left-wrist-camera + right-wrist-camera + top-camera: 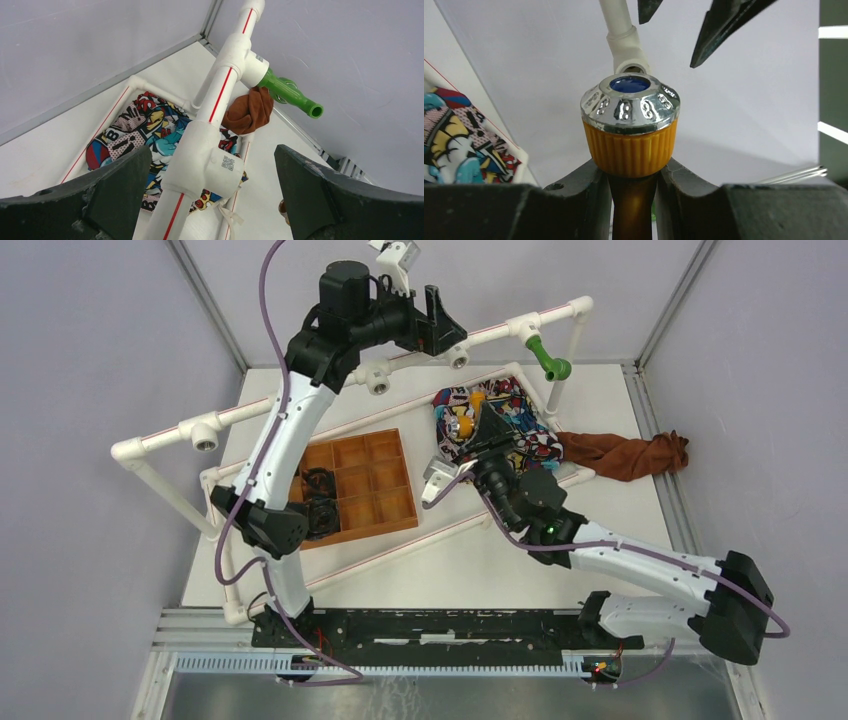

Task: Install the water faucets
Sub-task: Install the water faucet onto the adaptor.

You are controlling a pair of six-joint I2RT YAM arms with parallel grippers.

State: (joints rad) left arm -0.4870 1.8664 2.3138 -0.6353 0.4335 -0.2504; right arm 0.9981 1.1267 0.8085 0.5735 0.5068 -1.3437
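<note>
Orange-yellow faucet (631, 145) (in right gripper (633, 200)) hovers above white, grey-walled table (450, 570).

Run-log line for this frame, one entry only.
left gripper: open astride T-fitting | right gripper: shut on orange faucet | green faucet: mounted on pipe frame

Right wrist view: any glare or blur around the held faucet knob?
Right wrist view: chrome cap of the orange-yellow plastic faucet shows bright glare spots yet is sharp; the black right claw gripping it looks dark, with little detail. Top external view: even light, no blur.
</note>
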